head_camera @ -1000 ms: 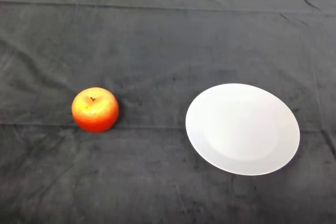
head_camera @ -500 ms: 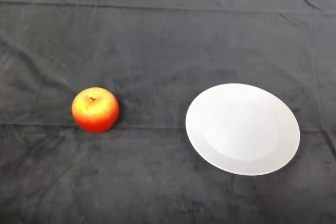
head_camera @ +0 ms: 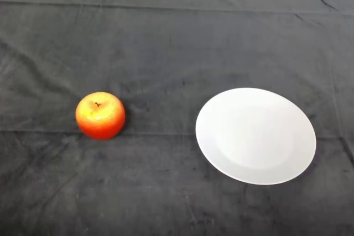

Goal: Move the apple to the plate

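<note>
A red and orange apple stands upright on the dark cloth at the left of the head view, stem up. A white round plate lies to its right with nothing on it, a wide strip of cloth between the two.
The dark cloth covers the whole table and shows shallow creases. Its far edge runs along the top of the view.
</note>
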`<state>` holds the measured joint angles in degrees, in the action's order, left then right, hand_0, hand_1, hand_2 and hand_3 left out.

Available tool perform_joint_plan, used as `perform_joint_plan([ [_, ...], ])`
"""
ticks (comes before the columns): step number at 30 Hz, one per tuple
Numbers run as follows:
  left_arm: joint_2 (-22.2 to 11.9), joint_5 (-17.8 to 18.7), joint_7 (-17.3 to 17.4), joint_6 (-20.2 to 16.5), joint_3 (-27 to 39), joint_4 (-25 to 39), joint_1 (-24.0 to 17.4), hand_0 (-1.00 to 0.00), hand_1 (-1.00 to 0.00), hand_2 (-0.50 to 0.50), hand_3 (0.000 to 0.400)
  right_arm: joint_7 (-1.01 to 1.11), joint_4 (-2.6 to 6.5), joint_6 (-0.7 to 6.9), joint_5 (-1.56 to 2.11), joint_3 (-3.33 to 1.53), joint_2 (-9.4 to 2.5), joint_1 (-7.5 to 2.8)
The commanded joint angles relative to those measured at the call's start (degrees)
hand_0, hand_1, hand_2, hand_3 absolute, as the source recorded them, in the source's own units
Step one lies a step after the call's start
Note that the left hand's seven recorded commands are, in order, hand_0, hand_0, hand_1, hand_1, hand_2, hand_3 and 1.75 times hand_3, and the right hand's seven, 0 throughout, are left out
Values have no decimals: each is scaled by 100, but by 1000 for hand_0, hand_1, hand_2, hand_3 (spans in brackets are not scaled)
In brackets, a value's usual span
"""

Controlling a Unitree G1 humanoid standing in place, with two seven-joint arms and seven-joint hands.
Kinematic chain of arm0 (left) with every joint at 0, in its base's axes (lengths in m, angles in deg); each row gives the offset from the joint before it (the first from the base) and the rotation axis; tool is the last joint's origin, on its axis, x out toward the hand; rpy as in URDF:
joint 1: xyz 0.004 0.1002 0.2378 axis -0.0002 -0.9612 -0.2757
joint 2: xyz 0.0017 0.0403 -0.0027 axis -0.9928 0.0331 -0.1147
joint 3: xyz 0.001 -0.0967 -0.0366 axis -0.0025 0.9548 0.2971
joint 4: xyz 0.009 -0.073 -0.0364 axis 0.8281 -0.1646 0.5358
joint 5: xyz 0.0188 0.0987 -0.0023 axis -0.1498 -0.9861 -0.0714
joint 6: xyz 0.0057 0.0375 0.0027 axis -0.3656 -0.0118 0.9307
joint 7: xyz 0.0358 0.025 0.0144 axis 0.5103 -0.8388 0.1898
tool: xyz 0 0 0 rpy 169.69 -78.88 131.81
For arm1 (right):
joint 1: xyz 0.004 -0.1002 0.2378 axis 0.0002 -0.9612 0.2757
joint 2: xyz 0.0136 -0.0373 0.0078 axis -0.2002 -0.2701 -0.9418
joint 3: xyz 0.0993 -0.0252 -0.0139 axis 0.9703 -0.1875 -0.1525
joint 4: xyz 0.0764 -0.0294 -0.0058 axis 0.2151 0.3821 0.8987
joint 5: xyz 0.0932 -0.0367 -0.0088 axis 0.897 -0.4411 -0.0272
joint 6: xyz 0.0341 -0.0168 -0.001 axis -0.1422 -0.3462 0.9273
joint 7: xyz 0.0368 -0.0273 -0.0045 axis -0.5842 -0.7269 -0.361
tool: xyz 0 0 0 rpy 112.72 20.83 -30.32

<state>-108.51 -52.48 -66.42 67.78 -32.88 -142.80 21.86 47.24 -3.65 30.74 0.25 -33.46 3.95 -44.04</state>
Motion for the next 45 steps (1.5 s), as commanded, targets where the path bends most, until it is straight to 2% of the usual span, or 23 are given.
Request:
perform_joint_plan([
  [1,96,-120,109,84,-145,218,238,0,0,0,0,-22,-3,-14,-5,90,93,8],
  [14,359,-768,502,153,-820,293,335,0,0,0,0,-29,-19,-13,-5,87,86,3],
  [27,795,-1402,629,312,-1484,398,574,0,0,0,0,-37,-34,-12,-5,84,80,-2],
  [45,1304,-2069,841,603,-2221,447,637,0,0,0,0,-45,-51,-10,-4,81,73,-8],
])
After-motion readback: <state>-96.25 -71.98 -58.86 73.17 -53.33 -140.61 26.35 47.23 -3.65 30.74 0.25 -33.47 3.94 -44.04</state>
